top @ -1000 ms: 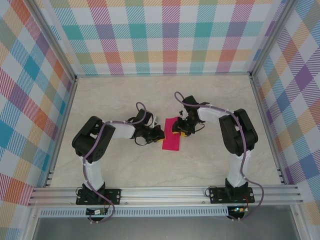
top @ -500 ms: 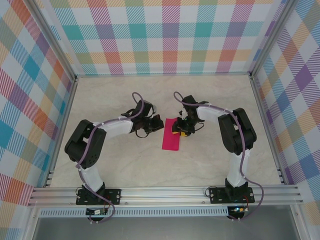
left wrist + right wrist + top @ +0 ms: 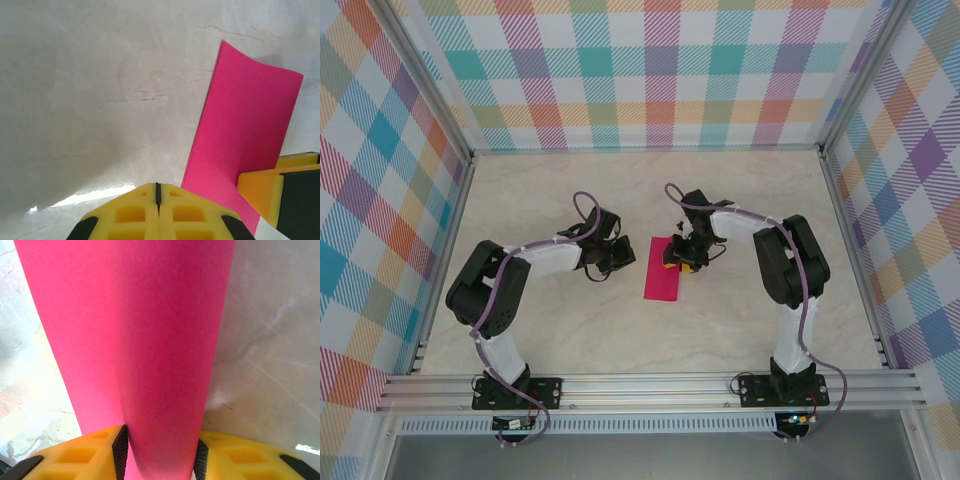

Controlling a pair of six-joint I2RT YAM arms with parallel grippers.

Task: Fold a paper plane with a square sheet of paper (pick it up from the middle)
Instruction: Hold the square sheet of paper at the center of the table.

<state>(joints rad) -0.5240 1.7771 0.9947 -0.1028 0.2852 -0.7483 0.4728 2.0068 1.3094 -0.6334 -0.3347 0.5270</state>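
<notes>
The square sheet of paper [image 3: 661, 272] is magenta-pink and lies doubled over into a narrow strip on the table's middle. My right gripper [image 3: 673, 260] holds its far right part. In the right wrist view the paper [image 3: 135, 330] bulges as a rounded fold between the two black pads [image 3: 120, 450], both touching it, and the right gripper [image 3: 160, 455] is part open around it. My left gripper [image 3: 623, 257] sits just left of the strip, apart from it. Its yellow jaws [image 3: 158, 187] are pressed together with nothing between them, and the paper [image 3: 245, 125] lies to their right.
A pale marble-look tabletop [image 3: 570, 330] stretches all around the strip. Plaid walls [image 3: 660, 70] close the back and both sides. An aluminium rail [image 3: 650, 385] runs along the near edge by the arm bases.
My left gripper has drawn back to the left and slightly farther, off the paper's left edge. The right gripper and the paper have stayed almost in place.
</notes>
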